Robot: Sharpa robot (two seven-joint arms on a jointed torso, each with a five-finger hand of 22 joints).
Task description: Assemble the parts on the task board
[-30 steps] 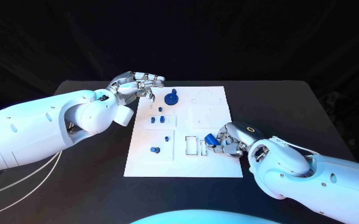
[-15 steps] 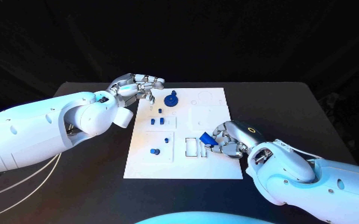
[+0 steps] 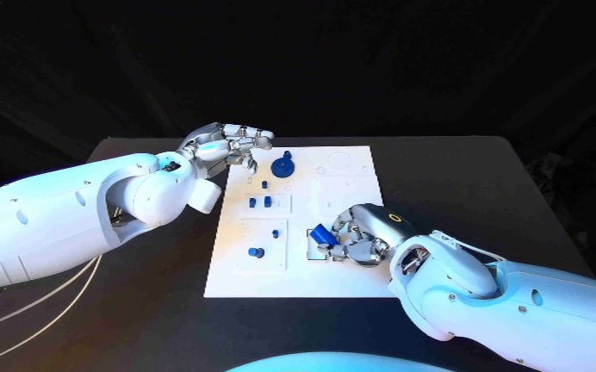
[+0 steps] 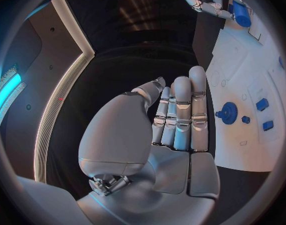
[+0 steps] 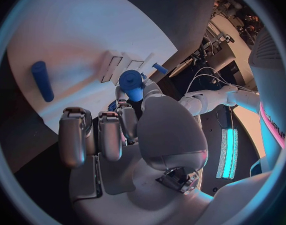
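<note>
The white task board (image 3: 360, 282) lies mid-table. My right hand (image 3: 357, 238) pinches a short blue cylinder part (image 3: 320, 234) just above the rectangular slots (image 3: 315, 250) near the board's front; the right wrist view shows the part (image 5: 132, 83) at my fingertips, above those slots (image 5: 118, 65). My left hand (image 3: 231, 145) hovers at the board's far left corner, fingers stretched out and holding nothing (image 4: 177, 117). A blue gear part (image 3: 284, 165) stands in the board beside it (image 4: 228, 113). Small blue pieces (image 3: 256, 201) sit mid-board, and another (image 3: 256, 252) near the front left.
A blue peg (image 5: 42, 80) lies on the board ahead of my right hand. The black table (image 3: 472, 182) surrounds the board, with bare room on its right side. My left forearm (image 3: 87, 208) covers the table's left part.
My right hand has carried the blue part a little leftward, from right beside the slots to over them. The left hand has hardly moved.
</note>
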